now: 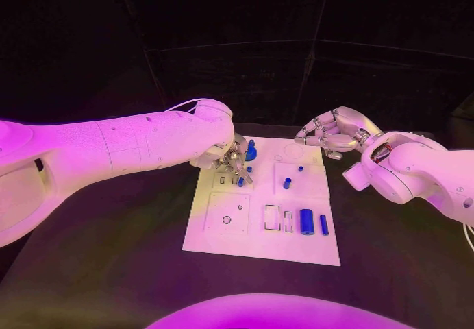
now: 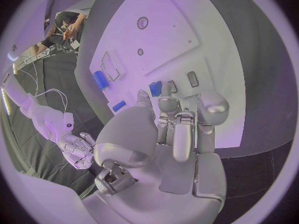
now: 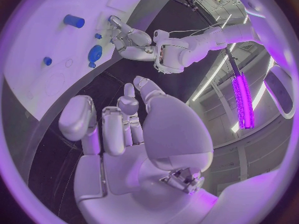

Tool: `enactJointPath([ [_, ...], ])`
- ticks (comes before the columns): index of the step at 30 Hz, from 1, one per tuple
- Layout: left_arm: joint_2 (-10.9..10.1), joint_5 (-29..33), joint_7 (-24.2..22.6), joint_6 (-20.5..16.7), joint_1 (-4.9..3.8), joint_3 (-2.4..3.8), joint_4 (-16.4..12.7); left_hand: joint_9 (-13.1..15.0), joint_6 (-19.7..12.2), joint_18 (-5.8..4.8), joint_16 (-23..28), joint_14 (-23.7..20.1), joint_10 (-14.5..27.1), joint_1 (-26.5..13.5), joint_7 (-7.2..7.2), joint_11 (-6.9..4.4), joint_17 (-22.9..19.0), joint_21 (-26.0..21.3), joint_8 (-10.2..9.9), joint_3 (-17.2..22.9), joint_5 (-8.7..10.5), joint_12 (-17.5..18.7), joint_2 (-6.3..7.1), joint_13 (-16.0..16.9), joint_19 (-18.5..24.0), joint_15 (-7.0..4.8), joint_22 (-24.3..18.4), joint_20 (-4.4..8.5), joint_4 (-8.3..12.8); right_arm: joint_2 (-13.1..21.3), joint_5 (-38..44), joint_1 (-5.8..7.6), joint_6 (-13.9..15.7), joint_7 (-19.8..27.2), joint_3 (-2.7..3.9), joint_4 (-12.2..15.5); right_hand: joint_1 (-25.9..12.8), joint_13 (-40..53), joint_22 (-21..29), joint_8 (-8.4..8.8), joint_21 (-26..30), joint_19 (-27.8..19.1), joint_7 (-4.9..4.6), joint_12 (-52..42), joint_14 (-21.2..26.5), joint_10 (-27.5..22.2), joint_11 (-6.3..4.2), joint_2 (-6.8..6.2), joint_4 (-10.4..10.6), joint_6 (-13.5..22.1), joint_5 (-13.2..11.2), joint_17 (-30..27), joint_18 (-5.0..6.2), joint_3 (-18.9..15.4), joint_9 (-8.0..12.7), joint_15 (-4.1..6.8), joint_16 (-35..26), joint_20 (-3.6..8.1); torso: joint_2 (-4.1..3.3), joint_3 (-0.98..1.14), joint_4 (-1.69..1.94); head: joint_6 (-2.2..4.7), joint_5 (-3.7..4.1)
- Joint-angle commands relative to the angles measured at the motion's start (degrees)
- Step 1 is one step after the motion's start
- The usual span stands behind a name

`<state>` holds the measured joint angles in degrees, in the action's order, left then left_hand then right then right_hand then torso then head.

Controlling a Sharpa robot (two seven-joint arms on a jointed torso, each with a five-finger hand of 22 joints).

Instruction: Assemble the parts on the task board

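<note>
At the centre of the black table (image 1: 98, 274), the white task board (image 1: 259, 236) carries its blue parts: a large blue cylinder (image 1: 307, 221) and a slim blue bar (image 1: 324, 225) lie side by side near the board's front right, a short blue peg (image 1: 288, 183) stands mid-board, and a rounded blue piece (image 1: 251, 151) sits at the far edge. The left hand (image 1: 229, 159) reaches over the board's far left corner, fingers pointed down at a small blue part (image 2: 155, 88); whether it grips that part cannot be told. The right hand (image 1: 331, 133) hovers off the board's far right corner, fingers curled inward, holding nothing.
</note>
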<state>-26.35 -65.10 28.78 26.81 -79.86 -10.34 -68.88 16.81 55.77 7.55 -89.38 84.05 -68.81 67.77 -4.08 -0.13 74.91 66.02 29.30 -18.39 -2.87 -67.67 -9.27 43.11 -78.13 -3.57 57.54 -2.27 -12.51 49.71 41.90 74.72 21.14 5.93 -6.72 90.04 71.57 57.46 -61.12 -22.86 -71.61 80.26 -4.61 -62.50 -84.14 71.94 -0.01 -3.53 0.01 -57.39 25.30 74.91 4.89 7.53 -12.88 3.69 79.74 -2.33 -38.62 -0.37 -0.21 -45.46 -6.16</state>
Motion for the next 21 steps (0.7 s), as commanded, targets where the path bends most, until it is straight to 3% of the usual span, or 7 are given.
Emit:
enactJointPath([
  [1,0.05,-0.41,0.37,0.29,-0.06,0.05,-0.14,0.3,-0.53,-0.89,-0.27,5.75,-0.33,1.0,0.03,-0.07,14.24,0.2,0.55,0.93,-0.12,-0.17,-0.23,0.11,-0.33,-0.33,0.09,-0.05,0.33,-0.13,0.85,0.12,0.18,0.26,0.03,-0.08,0.64,-0.09,0.07,-0.26,0.31,0.0,-0.03,0.22,-3.13,-0.53,0.03,0.19,-0.03,0.49,0.33,2.24,0.81,-0.13,-0.1,0.26,-0.23,0.1,-0.02,-0.02,-0.02,-0.1,-0.02],
  [18,0.12,-0.39,0.39,0.69,-0.05,0.05,-0.39,1.67,-1.63,-0.92,-0.27,5.75,-0.48,3.62,0.05,-0.11,14.24,0.34,1.85,4.98,-0.13,-0.06,-0.79,0.45,-0.32,-0.35,0.35,-0.04,3.18,-0.54,2.56,0.12,-0.17,0.29,0.03,-0.35,1.17,-0.25,0.16,-0.57,0.43,0.01,-0.05,0.33,-3.12,-0.65,0.03,0.25,-0.11,0.81,1.32,2.21,0.82,0.23,-0.24,0.28,-0.3,0.12,-0.01,0.0,0.01,-0.22,-0.1],
  [21,0.08,-0.39,0.4,0.9,-0.05,0.05,-0.44,1.94,-1.77,-0.91,-0.28,5.75,-0.45,5.96,0.36,-0.38,14.26,0.38,2.09,7.19,-0.14,0.1,-1.6,0.42,-0.32,-0.52,0.43,0.05,5.02,-0.6,2.58,0.12,-0.35,0.42,0.03,-0.39,1.24,-0.33,0.17,-0.68,0.46,0.01,-0.06,0.39,-3.12,-0.71,0.04,0.23,-0.09,0.88,1.67,2.22,0.82,0.32,-0.29,0.27,-0.3,0.12,-0.02,-0.01,0.02,-0.16,-0.14],
])
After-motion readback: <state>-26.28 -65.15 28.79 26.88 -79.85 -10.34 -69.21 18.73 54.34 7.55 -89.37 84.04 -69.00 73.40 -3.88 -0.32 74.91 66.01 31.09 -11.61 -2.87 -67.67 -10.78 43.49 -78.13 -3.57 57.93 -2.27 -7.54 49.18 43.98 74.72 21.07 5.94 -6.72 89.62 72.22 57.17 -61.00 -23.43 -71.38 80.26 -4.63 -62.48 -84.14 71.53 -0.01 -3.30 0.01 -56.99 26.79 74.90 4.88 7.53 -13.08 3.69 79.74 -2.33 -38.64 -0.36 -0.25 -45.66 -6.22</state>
